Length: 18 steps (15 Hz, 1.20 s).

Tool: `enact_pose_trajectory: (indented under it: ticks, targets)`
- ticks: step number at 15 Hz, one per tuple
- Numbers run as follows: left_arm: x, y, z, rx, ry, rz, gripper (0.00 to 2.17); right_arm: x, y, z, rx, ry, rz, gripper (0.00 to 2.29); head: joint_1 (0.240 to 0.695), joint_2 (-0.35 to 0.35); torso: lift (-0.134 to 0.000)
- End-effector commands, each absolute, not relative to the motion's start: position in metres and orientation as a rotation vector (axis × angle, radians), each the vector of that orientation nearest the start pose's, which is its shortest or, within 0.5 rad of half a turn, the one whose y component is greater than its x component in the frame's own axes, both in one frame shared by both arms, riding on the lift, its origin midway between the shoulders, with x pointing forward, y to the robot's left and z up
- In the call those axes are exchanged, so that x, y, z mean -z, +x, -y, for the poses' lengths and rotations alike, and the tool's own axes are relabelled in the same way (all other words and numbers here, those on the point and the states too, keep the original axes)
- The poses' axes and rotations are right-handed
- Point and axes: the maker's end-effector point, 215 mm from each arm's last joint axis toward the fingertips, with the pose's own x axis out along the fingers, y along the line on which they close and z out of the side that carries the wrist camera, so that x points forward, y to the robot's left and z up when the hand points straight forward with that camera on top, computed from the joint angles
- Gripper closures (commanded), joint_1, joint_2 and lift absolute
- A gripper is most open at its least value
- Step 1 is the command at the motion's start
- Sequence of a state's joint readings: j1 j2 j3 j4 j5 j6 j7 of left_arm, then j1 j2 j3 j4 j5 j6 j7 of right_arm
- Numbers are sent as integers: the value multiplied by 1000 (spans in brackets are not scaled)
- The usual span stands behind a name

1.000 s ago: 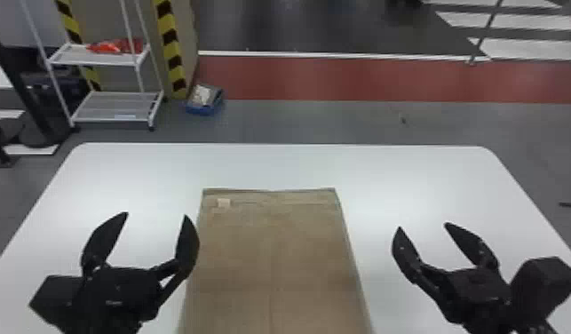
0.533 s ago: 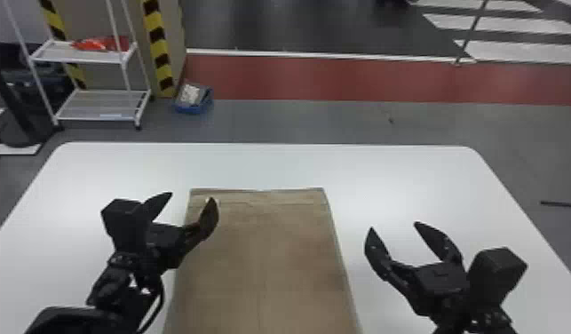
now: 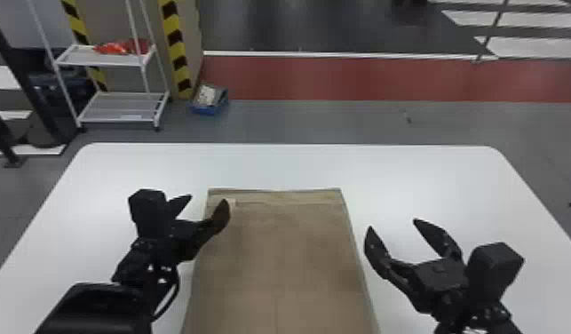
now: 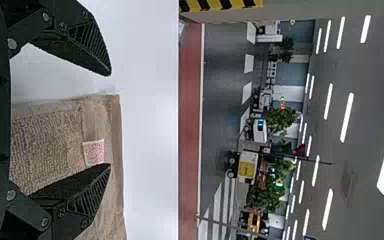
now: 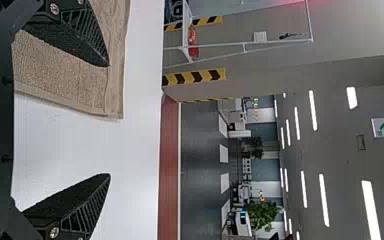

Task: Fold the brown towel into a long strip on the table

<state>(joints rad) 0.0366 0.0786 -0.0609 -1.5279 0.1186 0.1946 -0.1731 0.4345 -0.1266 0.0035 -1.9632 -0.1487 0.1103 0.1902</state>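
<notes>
Holding nothing in spread left gripper [image 3: 208, 199] or right gripper [image 3: 392, 224], needs to pinch the probably light, floppy towel [image 3: 279, 253], flat on the table [image 3: 297, 164], by its far left and right corners.

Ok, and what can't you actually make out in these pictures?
Near end of the brown towel: cut off by the head view's bottom edge.
Print on its small label: too small, left wrist view.
Patch of towel behind one finger of the left gripper: hidden by that finger, left wrist view.
What fills the blue box: too small, head view.
</notes>
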Motion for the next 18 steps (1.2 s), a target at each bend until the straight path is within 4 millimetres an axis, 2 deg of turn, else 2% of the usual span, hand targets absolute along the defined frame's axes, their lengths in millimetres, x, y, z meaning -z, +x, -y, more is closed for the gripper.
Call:
enact_pose_trajectory:
  ticks: [1, 4, 6, 12, 15, 18]
  targets:
    - [453, 572, -179, 248, -65, -295, 272, 388, 460, 191, -254, 43, -161, 97, 695, -23, -112]
    - [459, 580, -171, 261, -46, -310, 336, 390, 463, 181, -268, 42, -165, 97, 695, -14, -112]
    - [464, 580, -174, 258, -43, -321, 367, 393, 463, 179, -271, 41, -173, 97, 695, -12, -112]
    - [482, 574, -182, 251, -39, -375, 458, 394, 461, 180, -274, 39, -178, 97, 695, -6, -112]
    - [486, 571, -181, 257, -44, -384, 583, 394, 460, 181, -276, 37, -180, 97, 695, 0, -112]
    - [489, 566, -182, 254, -47, -391, 583, 394, 461, 181, -277, 37, -182, 97, 695, 0, -112]
